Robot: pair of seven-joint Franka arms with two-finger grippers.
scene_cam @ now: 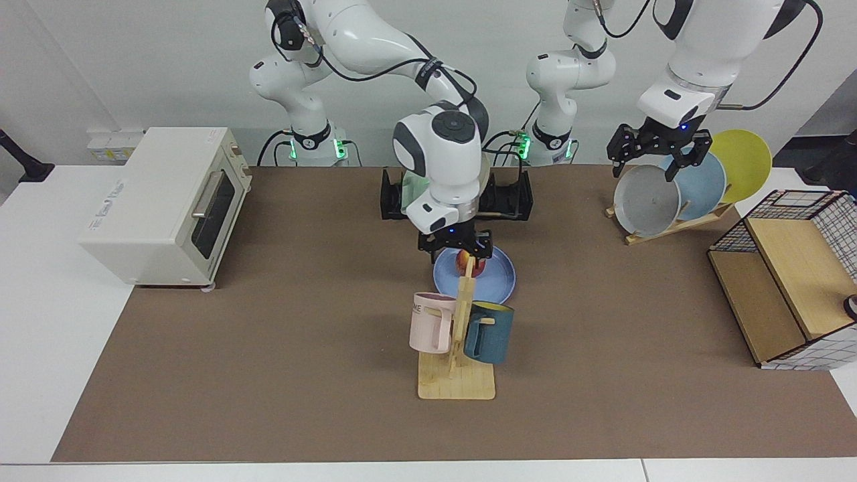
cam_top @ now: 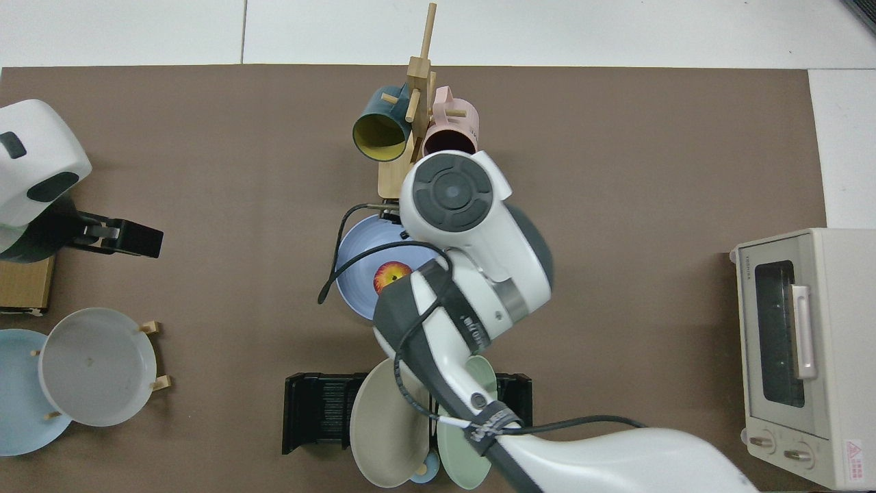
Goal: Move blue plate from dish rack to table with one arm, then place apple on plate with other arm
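With the apple resting on the blue plate, one of each sits on the table mid-scene, just near of the black dish rack. Right gripper hangs just above the apple, jaws spread open, holding nothing. Left gripper waits above the wooden plate stand at far right, jaws open, empty.

Counts: dish rack holds two visible plates, beige and pale green. Wooden stand holds three: grey, sky-blue, yellow. Mug tree near of the blue plate carries two mugs, pink and dark teal. One toaster oven at left. One wire-and-wood basket at right.

Surface: brown felt-like mat, white borders. Plain white wall behind both arm bases.
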